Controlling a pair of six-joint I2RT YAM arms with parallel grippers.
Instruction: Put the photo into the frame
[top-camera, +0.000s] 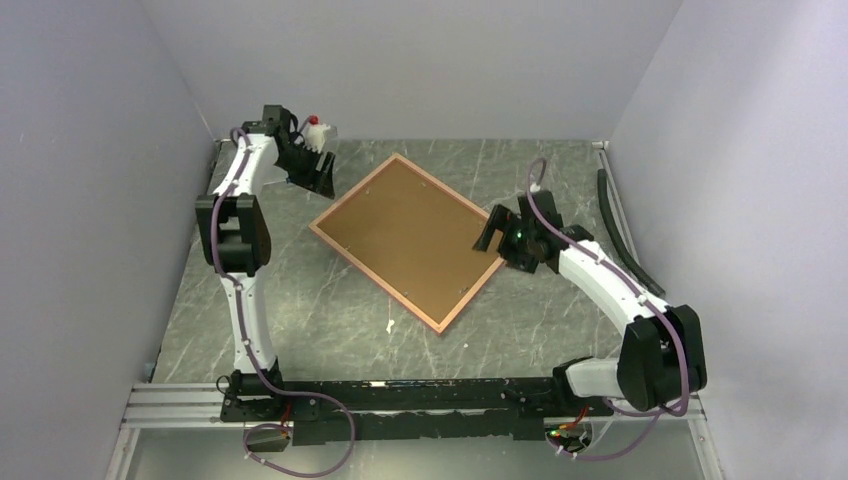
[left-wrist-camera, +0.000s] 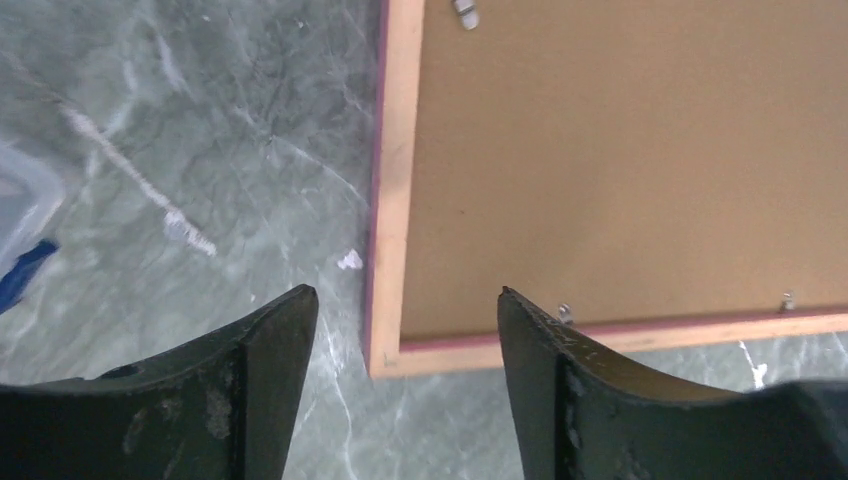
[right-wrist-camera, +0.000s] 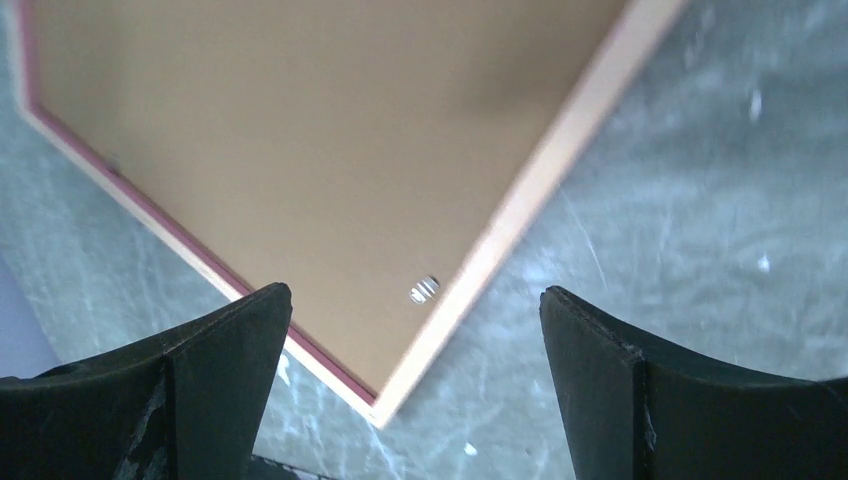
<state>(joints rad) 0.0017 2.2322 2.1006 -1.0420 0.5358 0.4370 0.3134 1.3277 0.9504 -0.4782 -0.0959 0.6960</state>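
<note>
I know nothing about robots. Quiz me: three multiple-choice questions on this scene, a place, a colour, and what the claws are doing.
1. Where is the thin rectangular tan-edged frame? A. leaning on the back wall B. flat on the grey marbled table C. held in the air
2. What colour is the flat board filling it? A. blue B. white C. brown
3. How are the left gripper and right gripper? A. both open, empty B. both shut C. left shut on the frame
Answers: B, it lies on the table; C, brown in every view; A, both pairs of fingers stand apart, gripping nothing.
</note>
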